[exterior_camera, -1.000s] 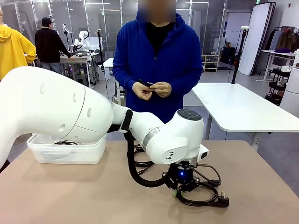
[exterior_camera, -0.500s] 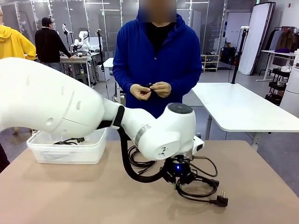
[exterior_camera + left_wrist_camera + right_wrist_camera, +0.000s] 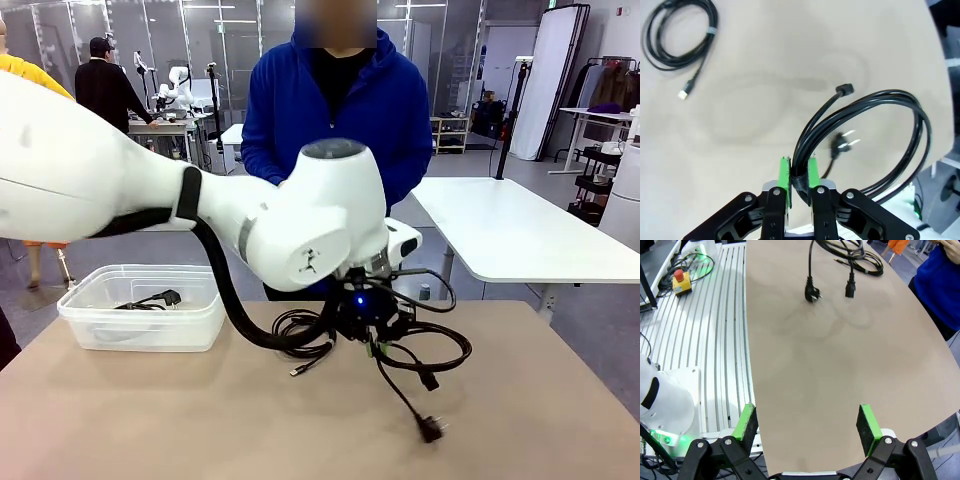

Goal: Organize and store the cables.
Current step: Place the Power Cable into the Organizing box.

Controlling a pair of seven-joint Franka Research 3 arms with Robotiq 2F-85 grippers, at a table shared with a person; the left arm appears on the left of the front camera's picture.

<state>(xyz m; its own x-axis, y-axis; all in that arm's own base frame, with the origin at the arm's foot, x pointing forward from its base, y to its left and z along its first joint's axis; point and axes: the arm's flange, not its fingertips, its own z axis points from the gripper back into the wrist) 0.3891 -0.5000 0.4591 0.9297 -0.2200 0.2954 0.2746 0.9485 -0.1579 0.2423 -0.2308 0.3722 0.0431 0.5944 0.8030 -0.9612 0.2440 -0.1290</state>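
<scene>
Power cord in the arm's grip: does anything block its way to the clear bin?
Only a coiled USB cable lies flat on the table between the lifted power cord and the bin; nothing taller stands there.

We see one black power-cord coil [image 3: 890, 96] hanging above the counter [image 3: 150, 420], plugs dangling; thin USB coil [image 3: 713, 31] lies flat; third coil [image 3: 165, 298] in the bin [image 3: 140, 328].

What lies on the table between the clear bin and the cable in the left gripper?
In the front view, a thinner coiled cable lies there, partly behind the arm's black hose; the table is otherwise bare up to the held cable.
</scene>
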